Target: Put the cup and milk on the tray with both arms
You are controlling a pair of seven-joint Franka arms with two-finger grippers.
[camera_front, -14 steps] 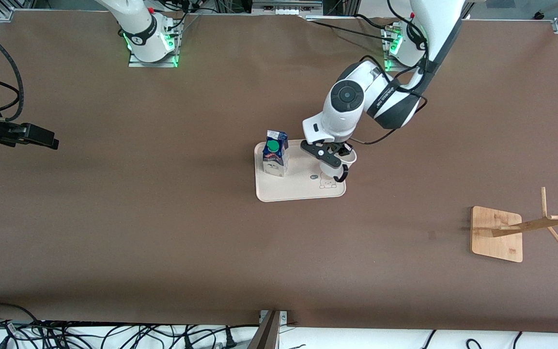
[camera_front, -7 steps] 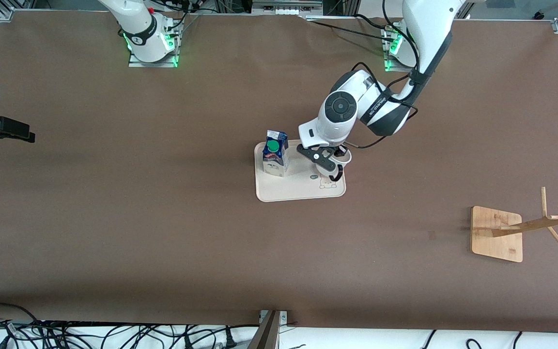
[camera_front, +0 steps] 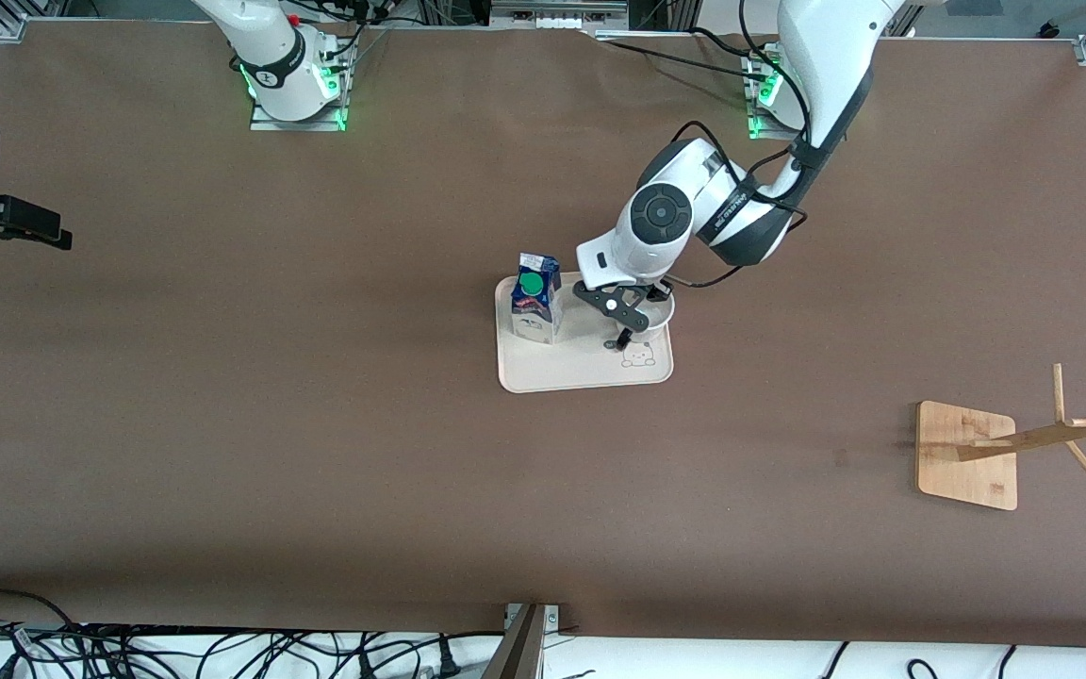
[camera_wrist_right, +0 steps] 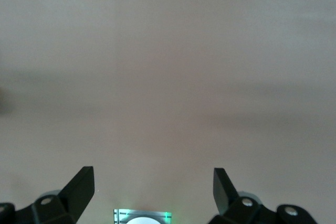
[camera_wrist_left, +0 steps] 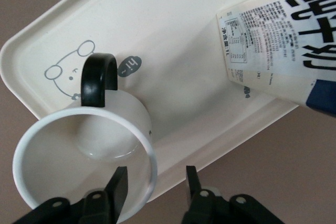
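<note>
The cup (camera_front: 662, 319) stands upright on the tray (camera_front: 581, 372) at the corner toward the left arm's base, its black handle pointing at the bunny drawing. The milk (camera_front: 535, 302) stands upright on the tray's end toward the right arm. My left gripper (camera_front: 642, 306) is over the cup. In the left wrist view the left gripper (camera_wrist_left: 156, 182) is open, one finger inside the cup (camera_wrist_left: 84, 166) and one outside, with a gap to the rim on each side. That view also shows the tray (camera_wrist_left: 173, 14) and the milk (camera_wrist_left: 283, 51). My right gripper (camera_front: 57, 236) hangs open and empty over bare table at the right arm's end; it also shows in its wrist view (camera_wrist_right: 153, 182).
A wooden rack on a square base (camera_front: 967, 455) stands toward the left arm's end of the table, nearer the front camera than the tray. The right arm's green-lit base (camera_wrist_right: 142, 216) shows under the right gripper in its wrist view.
The left arm brought the cup down and inward onto the tray. The right gripper drew back toward the table's edge and is still moving.
</note>
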